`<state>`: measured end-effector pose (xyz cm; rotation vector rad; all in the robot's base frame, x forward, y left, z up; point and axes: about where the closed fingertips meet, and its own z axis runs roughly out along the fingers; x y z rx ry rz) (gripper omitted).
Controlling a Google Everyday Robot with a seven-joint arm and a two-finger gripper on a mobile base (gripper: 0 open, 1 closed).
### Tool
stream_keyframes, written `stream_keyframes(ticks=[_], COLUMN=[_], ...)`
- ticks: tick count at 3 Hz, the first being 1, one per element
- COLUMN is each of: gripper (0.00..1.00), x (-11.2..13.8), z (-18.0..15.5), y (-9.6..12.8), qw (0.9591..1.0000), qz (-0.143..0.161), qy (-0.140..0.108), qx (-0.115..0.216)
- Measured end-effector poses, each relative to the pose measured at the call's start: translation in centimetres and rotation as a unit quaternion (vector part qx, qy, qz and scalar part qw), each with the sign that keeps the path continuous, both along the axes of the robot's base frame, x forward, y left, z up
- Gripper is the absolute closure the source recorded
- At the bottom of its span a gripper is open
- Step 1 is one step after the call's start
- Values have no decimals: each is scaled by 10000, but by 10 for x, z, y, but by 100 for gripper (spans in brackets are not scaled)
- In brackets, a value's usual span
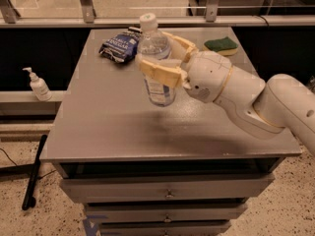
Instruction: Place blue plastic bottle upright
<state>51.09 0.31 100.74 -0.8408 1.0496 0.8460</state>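
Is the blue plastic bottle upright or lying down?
Nearly upright, slightly tilted: bottle with cap on top; the hand grips its middle over the table.

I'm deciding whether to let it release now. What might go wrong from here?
1. The gripper is shut around the blue plastic bottle, which leans slightly. Whether its base touches the table is unclear, so release may topple it.
2. The snack bag lies close behind, where a falling bottle or the opening jaws might hit it.
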Motion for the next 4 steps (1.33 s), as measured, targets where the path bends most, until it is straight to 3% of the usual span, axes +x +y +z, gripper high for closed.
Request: stream_keyframes(ticks=[1,3,4], gripper=[100,100,100], x=[-6,-25,-27], z=[1,-28,-47], y=[-14,-30,-30], qw=[10000,9994,9989], qz=[-31,-94,-93], qy=[-36,184,173], qx=[65,260,428])
